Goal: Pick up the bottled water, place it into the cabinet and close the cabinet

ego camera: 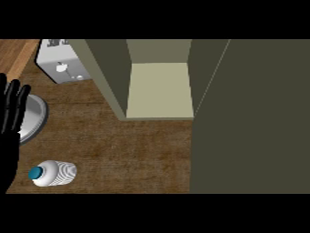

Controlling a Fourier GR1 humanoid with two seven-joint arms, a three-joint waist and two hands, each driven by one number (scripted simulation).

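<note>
The bottled water (53,173), white and ribbed with a teal cap, stands upright on the wooden counter at the lower left. My left hand (1,123) rests at the left edge with fingers straight and pointing up, just above and left of the bottle and apart from it. The olive cabinet (158,88) stands at the top centre with its inside shelf showing. Its open door (261,118) fills the right side of the view. My right hand does not show.
A white toaster (60,63) sits at the top left beside the cabinet's left wall. A grey round plate (36,116) lies partly hidden behind my left hand. Bare wooden counter (130,150) stretches between the bottle and the cabinet.
</note>
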